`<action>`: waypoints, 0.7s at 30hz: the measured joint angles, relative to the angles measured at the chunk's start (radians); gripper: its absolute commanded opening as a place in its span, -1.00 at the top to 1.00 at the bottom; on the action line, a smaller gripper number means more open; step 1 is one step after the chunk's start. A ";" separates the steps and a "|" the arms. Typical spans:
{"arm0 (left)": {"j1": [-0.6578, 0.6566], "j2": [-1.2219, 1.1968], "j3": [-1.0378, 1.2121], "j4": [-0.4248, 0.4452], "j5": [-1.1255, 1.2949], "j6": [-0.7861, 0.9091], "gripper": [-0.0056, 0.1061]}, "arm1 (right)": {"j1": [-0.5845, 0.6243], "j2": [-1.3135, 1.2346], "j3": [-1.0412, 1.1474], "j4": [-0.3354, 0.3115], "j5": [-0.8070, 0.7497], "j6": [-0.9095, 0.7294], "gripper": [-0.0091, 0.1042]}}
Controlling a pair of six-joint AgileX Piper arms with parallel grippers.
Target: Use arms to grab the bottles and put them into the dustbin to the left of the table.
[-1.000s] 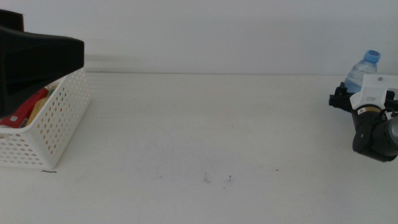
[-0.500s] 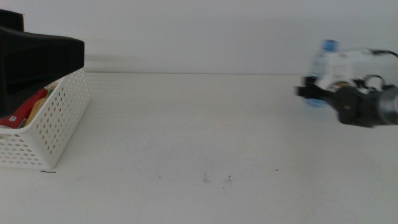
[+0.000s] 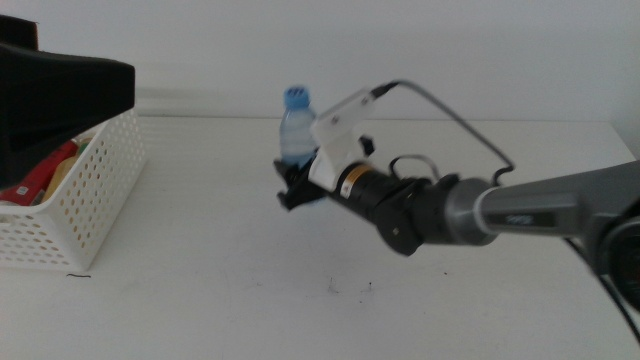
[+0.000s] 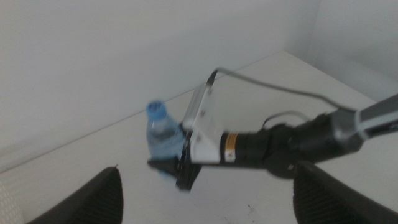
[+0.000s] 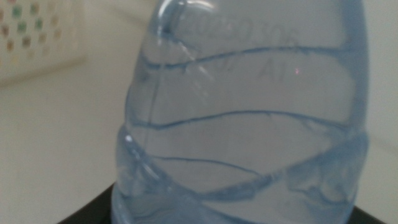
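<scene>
Nearest in the middle view, bare white table (image 3: 250, 310), a few tiny dark specks (image 3: 350, 288) toward its front edge. Further in, reaching from the right above mid-table, right arm (image 3: 520, 208) with black cable (image 3: 450, 115) looping over it and a white mount (image 3: 338, 135) with yellow sticker. At its tip, right gripper (image 3: 296, 180) clamped on the lower part of the water bottle (image 3: 294, 125), upright, blue cap up, held clear above the table, well right of the bin. Seen up close in the right wrist view, clear ribbed plastic of the bottle (image 5: 249, 118) filling the frame between the dark jaws.

At the left edge, white perforated bin (image 3: 90, 190) standing on the table, red can (image 3: 35, 178) lying inside. Over it, dark bulk of the left gripper (image 4: 205, 193), jaws spread wide apart in its wrist view, holding nothing.

Farthest back, table edge meeting a plain white wall (image 3: 400, 50).
</scene>
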State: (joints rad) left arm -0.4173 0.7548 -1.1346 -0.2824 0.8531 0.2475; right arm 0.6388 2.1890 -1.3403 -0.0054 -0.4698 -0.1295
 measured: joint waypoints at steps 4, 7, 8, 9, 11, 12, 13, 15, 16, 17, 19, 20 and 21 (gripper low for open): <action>0.000 0.000 0.000 0.000 0.000 0.000 -0.78 | 0.014 0.069 -0.023 0.005 0.016 0.002 0.87; 0.000 0.000 0.000 0.000 0.000 0.000 -0.78 | 0.014 0.078 -0.032 0.005 0.007 0.002 0.68; 0.000 0.000 0.000 0.000 0.000 0.000 -0.78 | 0.014 0.080 -0.035 0.005 0.010 0.002 0.53; 0.000 0.000 0.000 0.000 0.000 0.000 -0.78 | 0.014 0.083 -0.035 0.005 0.012 0.002 0.39; 0.000 0.000 0.000 0.000 0.000 0.000 -0.78 | 0.014 0.083 -0.039 0.005 0.026 0.002 -0.08; 0.000 0.000 0.000 0.000 0.000 0.000 -0.78 | 0.014 0.083 -0.039 0.005 0.035 0.004 -0.29; 0.000 0.000 0.000 0.000 0.000 0.000 -0.78 | 0.014 0.078 -0.039 0.005 0.051 0.004 -0.56; 0.000 0.000 0.000 0.000 0.000 0.000 -0.78 | 0.016 0.056 -0.035 0.005 0.106 0.013 -0.78; 0.000 0.000 0.000 0.000 0.000 0.000 -0.78 | 0.016 0.035 -0.023 0.005 0.141 0.020 -0.77; 0.000 0.000 0.000 0.000 0.000 0.000 -0.78 | 0.016 0.007 -0.003 0.005 0.173 0.029 -0.75; 0.000 0.000 0.000 0.000 0.000 0.000 -0.78 | 0.014 -0.075 0.054 0.005 0.228 0.049 -0.74; 0.000 0.000 0.000 0.000 0.000 0.000 -0.78 | 0.014 -0.127 0.096 0.005 0.254 0.065 -0.73; 0.000 0.000 0.000 0.000 0.000 0.000 -0.78 | 0.012 -0.172 0.134 0.005 0.275 0.081 -0.72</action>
State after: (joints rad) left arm -0.4173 0.7548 -1.1346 -0.2824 0.8531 0.2475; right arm 0.6503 2.0166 -1.2064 0.0000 -0.1945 -0.0488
